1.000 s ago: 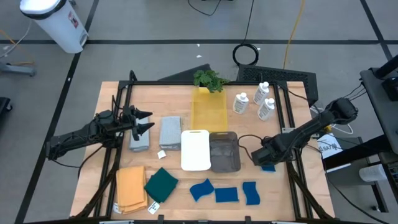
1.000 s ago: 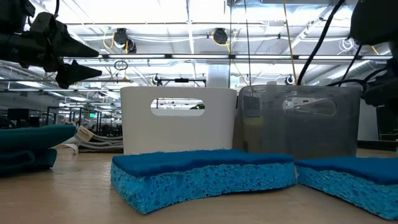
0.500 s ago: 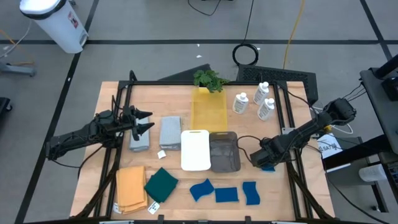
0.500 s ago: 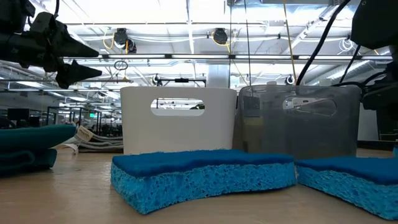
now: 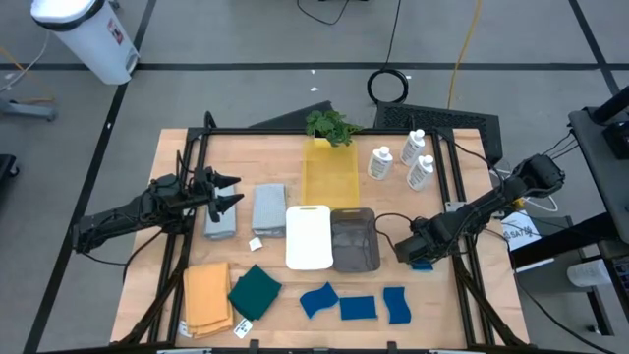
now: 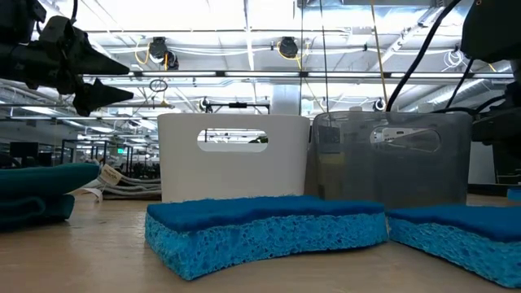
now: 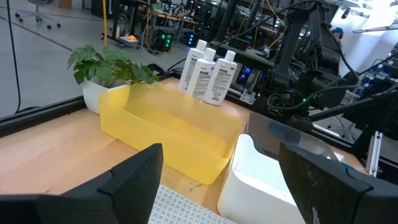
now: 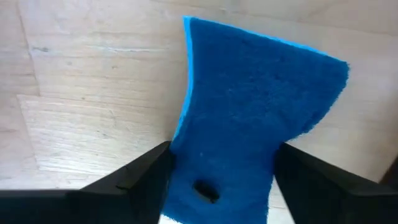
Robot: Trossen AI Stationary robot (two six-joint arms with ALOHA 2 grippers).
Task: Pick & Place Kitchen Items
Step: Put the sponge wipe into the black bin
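My right gripper point(image 5: 417, 252) is closing on a bright-blue sponge point(image 8: 249, 106) at the table's right side, just right of the grey bin point(image 5: 355, 239). Three more blue sponges point(image 5: 358, 308) lie flat near the front edge. My left gripper point(image 5: 232, 194) is open and empty, hovering over the left end of the grey cloth point(image 5: 268, 208). A second grey cloth point(image 5: 220, 222), an orange-tan cloth point(image 5: 206, 298) and a dark green cloth point(image 5: 256, 291) lie at the left. Three white bottles point(image 5: 414, 157) stand upright at the back right. My right gripper has the sponge's near end point(image 8: 217, 177) between its two closing fingers point(image 8: 146, 177), one on each long edge. The fingers come down almost straight. The sponge reaches out past the fingertips; I cannot tell whether its far end touches the table.
A yellow bin point(image 5: 329, 177), a white bin point(image 5: 310, 236) and the grey bin stand in the table's middle. A leafy plant point(image 5: 331, 126) sits behind the yellow bin. A black frame point(image 5: 457, 187) runs round the table.
My right gripper, open before, has come down and is now closing on the sponge. A bit of blue now shows at the low view's right edge.
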